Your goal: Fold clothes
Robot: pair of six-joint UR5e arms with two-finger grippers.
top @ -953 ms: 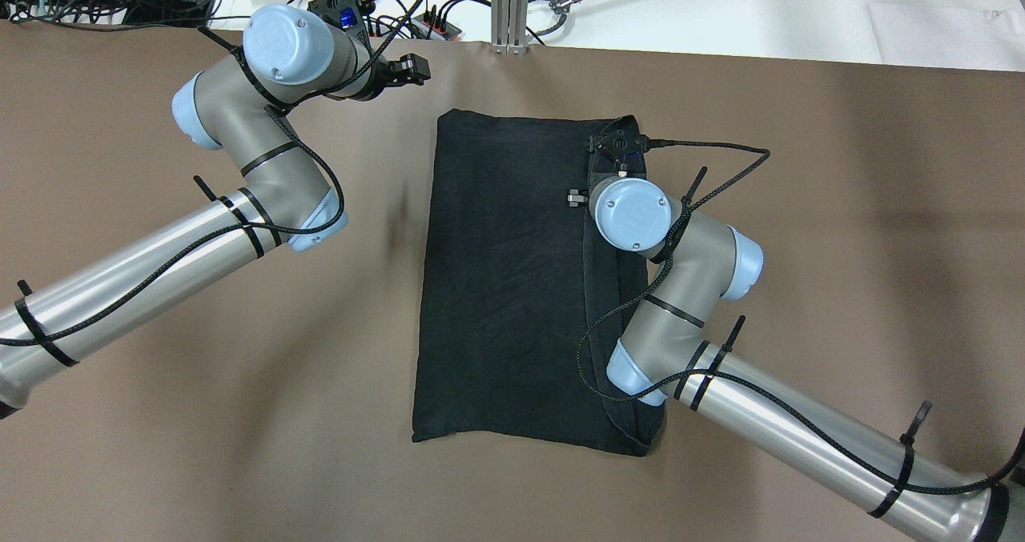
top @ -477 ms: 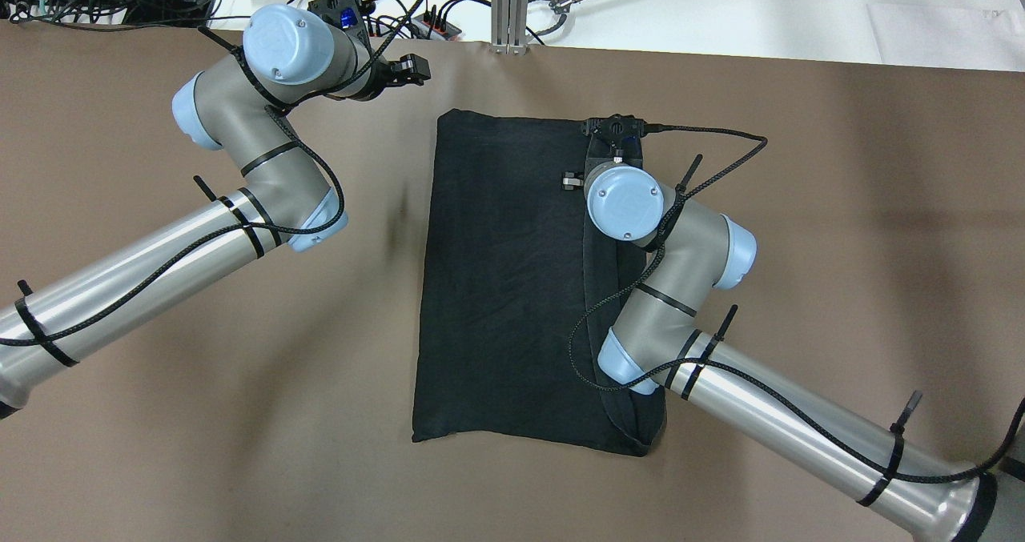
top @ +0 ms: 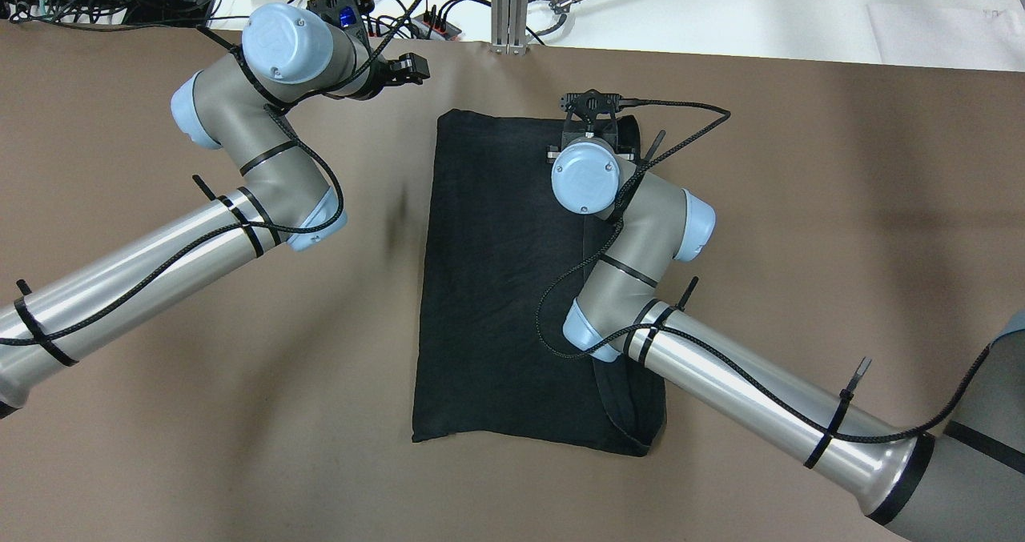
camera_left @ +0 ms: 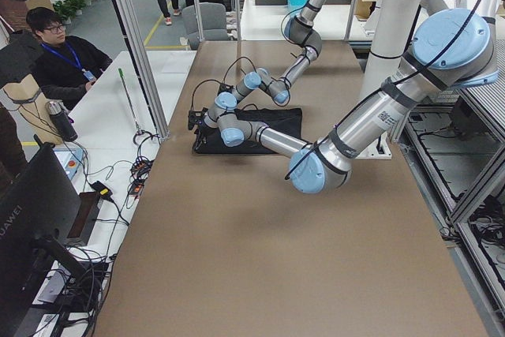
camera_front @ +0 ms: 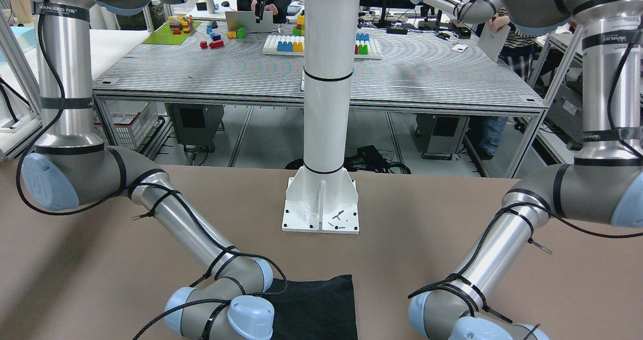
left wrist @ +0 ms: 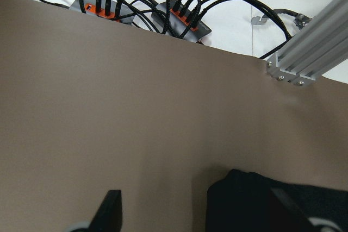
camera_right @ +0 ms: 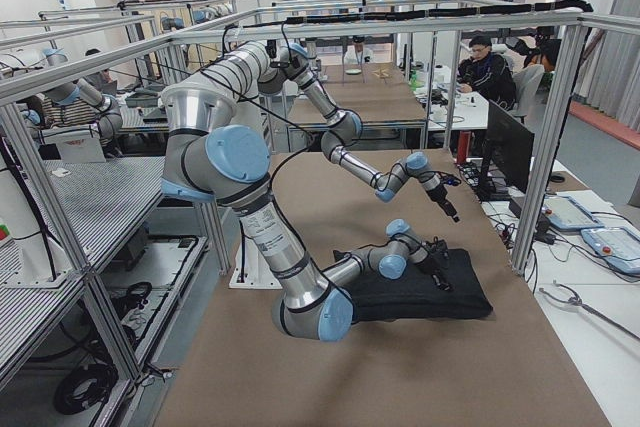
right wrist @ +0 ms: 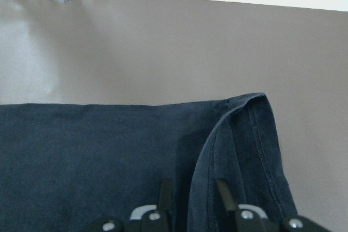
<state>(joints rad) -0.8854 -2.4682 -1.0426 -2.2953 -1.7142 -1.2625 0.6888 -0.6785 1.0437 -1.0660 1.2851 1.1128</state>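
Observation:
The black garment (top: pixel 504 286) lies flat on the brown table as a long rectangle, with a hemmed flap (right wrist: pixel 255 150) folded in along its right side. My right gripper (top: pixel 590 130) hangs over the garment's far right part. In the right wrist view its fingers (right wrist: pixel 166 191) stand a narrow gap apart, with the flap's edge running between them; the right gripper (right wrist: pixel 193 188) looks open and holds nothing. My left gripper (top: pixel 412 68) is open and empty, off the garment, beyond its far left corner (left wrist: pixel 255 194).
The white post (camera_front: pixel 325 79) stands on its base (camera_front: pixel 321 207) at the robot's side of the table. Power strips and cables (left wrist: pixel 179 20) and an aluminium post (top: pixel 510 6) lie past the far edge. Bare brown table (top: pixel 801 206) flanks the garment.
My right gripper has moved left and toward the far edge over the garment. The left arm and the garment have not moved.

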